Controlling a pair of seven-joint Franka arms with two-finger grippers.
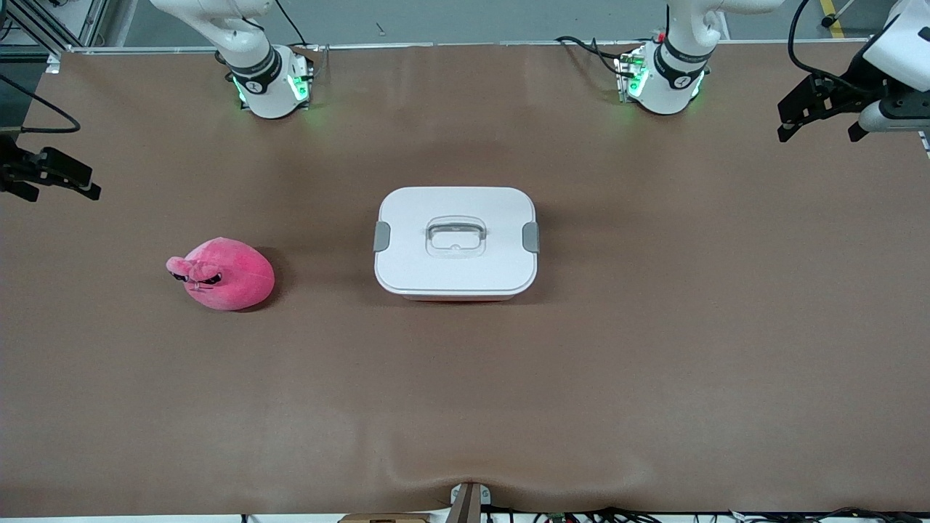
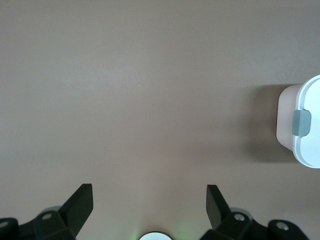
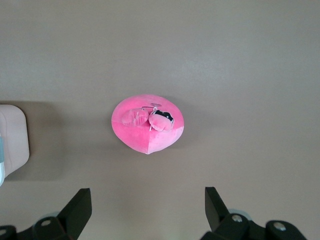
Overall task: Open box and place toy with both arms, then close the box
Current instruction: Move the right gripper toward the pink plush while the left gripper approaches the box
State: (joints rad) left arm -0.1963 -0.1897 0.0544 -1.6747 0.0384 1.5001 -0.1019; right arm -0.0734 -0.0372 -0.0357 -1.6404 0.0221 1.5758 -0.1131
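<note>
White lid shut on the box point(image 1: 455, 243), which sits at the middle of the brown table point(image 1: 654, 363); its long axis runs from one arm's end of the table to the other, with one grey clip point(image 1: 381, 237) toward the right arm's end and the other grey clip point(image 1: 531, 237) toward the left arm's end; the clear recessed handle point(image 1: 455, 237) lies at the lid's centre, its length along the same axis; a strip of the pink tub shows under the lid's edge nearest the front camera.

Hot-pink, the toy point(image 1: 221, 274) rests on the table well apart from the box, toward the right arm's end and slightly nearer the front camera; its long axis also lies roughly along the table's length, the snout and dark eyes pointing away from the box toward the right arm's end, the rounded bulk toward the box.

Left gripper point(image 1: 817, 109) hangs in the air over the left arm's end of the table, fingers spread wide with nothing between them; its wrist view shows bare table between the fingers point(image 2: 80, 202) and one clipped end of the box at the edge.

Right gripper point(image 1: 54, 178) hangs over the right arm's end of the table, likewise spread wide and empty; in its wrist view the toy lies ahead of the fingers point(image 3: 80, 205), untouched.
</note>
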